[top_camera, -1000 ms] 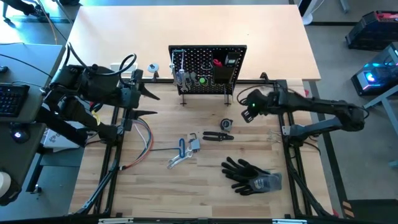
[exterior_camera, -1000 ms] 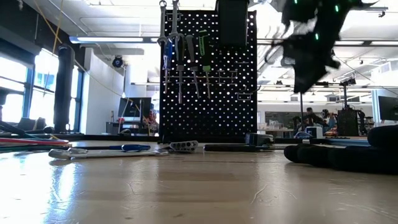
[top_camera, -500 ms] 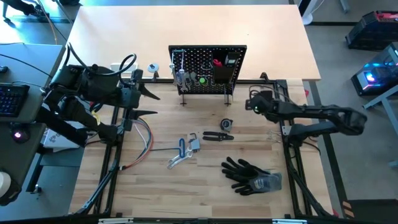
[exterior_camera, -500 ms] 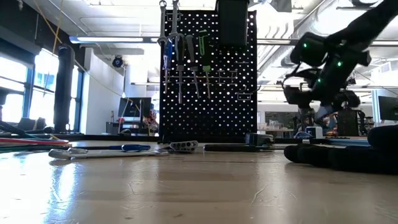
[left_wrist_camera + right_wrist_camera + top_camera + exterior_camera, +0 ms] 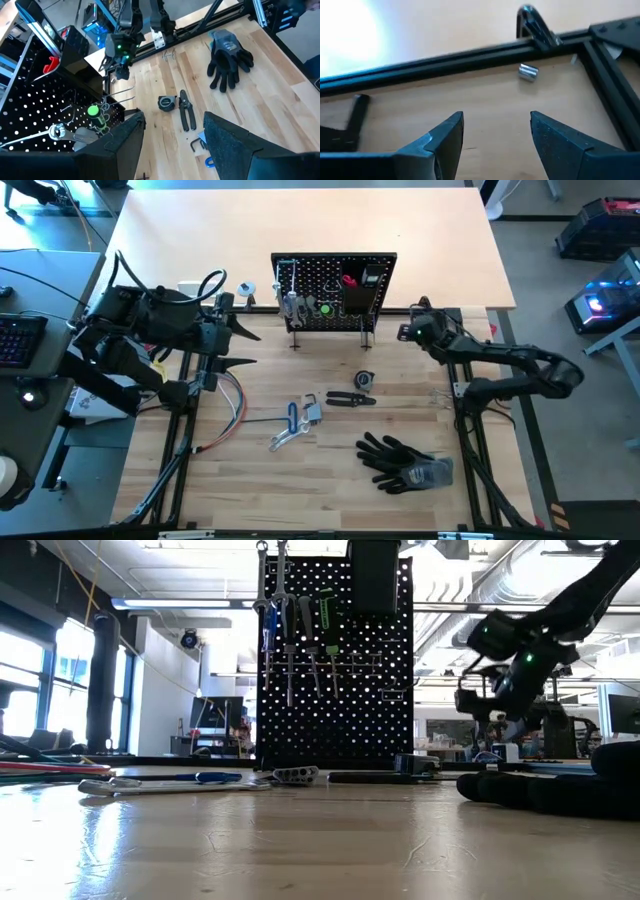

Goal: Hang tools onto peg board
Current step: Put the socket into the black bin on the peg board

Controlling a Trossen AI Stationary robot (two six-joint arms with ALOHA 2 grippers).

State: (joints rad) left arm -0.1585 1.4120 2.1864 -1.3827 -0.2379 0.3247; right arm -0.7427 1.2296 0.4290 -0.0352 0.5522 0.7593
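Note:
The black peg board (image 5: 333, 290) stands upright at the table's far middle, with silver wrenches (image 5: 288, 302) and a green-handled driver (image 5: 325, 308) hanging on it and a red handle (image 5: 350, 281) in its bin. Black pliers (image 5: 350, 399), a blue-handled tool (image 5: 293, 417), a silver wrench (image 5: 284, 438) and a small round tool (image 5: 364, 380) lie flat on the table before it. My right gripper (image 5: 412, 330) is open and empty, low beside the board's right end; its wrist view (image 5: 495, 135) shows bare table. My left gripper (image 5: 240, 345) is open and empty, left of the board.
Black gloves (image 5: 400, 462) lie near the front right. Coloured wires (image 5: 225, 410) lie at the left. A black frame rail (image 5: 470, 52) crosses behind my right gripper, with a small silver cylinder (image 5: 528, 71) beside it. Bare wood shows between board and tools.
My right gripper has gone toward the table's far edge and down, from above the round tool to beside the peg board's right end, turning as it went. It stays open and empty. The tools have not moved.

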